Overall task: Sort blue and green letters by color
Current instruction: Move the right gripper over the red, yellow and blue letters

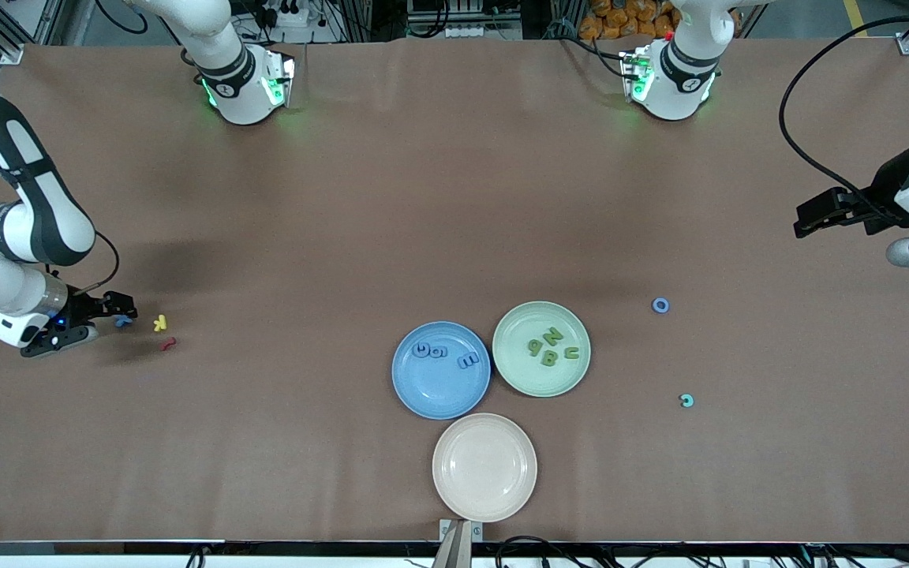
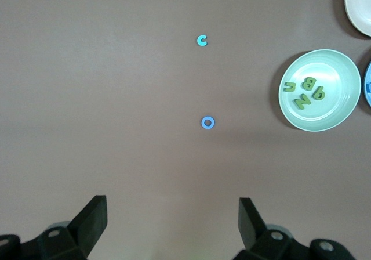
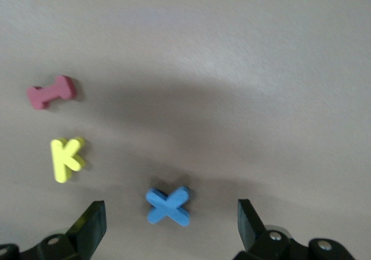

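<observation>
A blue X (image 3: 168, 206) lies on the table at the right arm's end, and my right gripper (image 3: 171, 225) hangs low over it, open, one finger on each side and touching nothing. In the front view the same right gripper (image 1: 123, 309) is over the X (image 1: 121, 321). A blue O (image 1: 660, 305) and a light blue C (image 1: 686, 401) lie loose toward the left arm's end. The blue plate (image 1: 431, 394) holds blue letters and the green plate (image 1: 541, 383) holds green letters. My left gripper (image 1: 806, 219) waits open and empty in the air, with the O (image 2: 208, 122) and C (image 2: 201, 40) in its wrist view.
A yellow K (image 3: 66, 158) and a red piece (image 3: 51, 91) lie beside the X. A cream plate (image 1: 484, 466) with nothing on it sits nearer the front camera than the other two plates. The left wrist view also shows the green plate (image 2: 336, 109).
</observation>
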You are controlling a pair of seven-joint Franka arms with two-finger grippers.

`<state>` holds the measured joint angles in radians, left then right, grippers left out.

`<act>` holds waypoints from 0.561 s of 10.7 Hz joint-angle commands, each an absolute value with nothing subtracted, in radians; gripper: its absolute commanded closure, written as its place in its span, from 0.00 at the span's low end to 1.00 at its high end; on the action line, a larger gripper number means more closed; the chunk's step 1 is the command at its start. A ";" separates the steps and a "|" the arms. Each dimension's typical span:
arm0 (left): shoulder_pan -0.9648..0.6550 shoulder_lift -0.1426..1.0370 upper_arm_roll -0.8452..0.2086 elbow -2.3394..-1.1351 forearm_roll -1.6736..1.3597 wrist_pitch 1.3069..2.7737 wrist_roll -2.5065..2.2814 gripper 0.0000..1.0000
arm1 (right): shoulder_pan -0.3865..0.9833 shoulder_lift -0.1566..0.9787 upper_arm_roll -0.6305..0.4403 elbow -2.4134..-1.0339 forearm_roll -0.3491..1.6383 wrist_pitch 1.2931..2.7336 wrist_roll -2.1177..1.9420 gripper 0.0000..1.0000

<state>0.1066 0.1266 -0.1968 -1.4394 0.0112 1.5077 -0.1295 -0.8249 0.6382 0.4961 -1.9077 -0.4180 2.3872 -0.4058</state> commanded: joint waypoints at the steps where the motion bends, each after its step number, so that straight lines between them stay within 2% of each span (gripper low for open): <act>1: 0.110 0.127 -0.195 -1.439 -0.009 1.514 -0.114 0.00 | -0.828 0.632 0.479 -1.930 -0.453 2.421 -0.342 0.00; 3: 0.110 0.129 -0.195 -1.437 -0.009 1.514 -0.114 0.00 | -0.825 0.632 0.477 -1.950 -0.483 2.431 -0.256 0.00; 6: 0.112 0.129 -0.195 -1.437 -0.009 1.514 -0.114 0.00 | -0.834 0.630 0.472 -2.011 -0.486 2.549 -0.247 0.00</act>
<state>0.1068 0.1321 -0.1967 -1.4395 0.0112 1.5082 -0.1294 -0.8232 0.6386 0.4748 -1.9556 -0.4587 2.4714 -0.2819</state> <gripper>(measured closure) 0.000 0.000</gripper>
